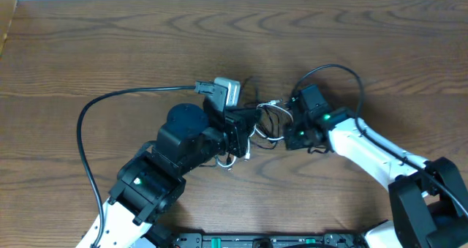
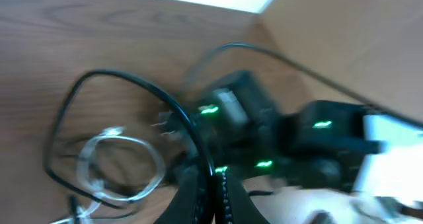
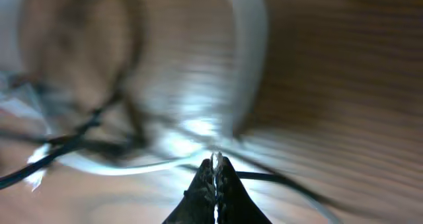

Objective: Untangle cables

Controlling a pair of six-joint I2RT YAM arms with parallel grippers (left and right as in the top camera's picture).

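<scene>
The cables lie in a small black and white tangle on the table between my two grippers. My left gripper is shut on the black cable, which loops up and left from the jaws in the left wrist view. A white cable coil lies to the left of it. My right gripper is shut on a thin white cable strand at its fingertips. The blurred white cable loop and a black cable lie just beyond.
A thick black arm wire curves across the left of the wooden table. Another arm wire arches over the right wrist. The right arm's wrist with green lights sits close in front of the left gripper.
</scene>
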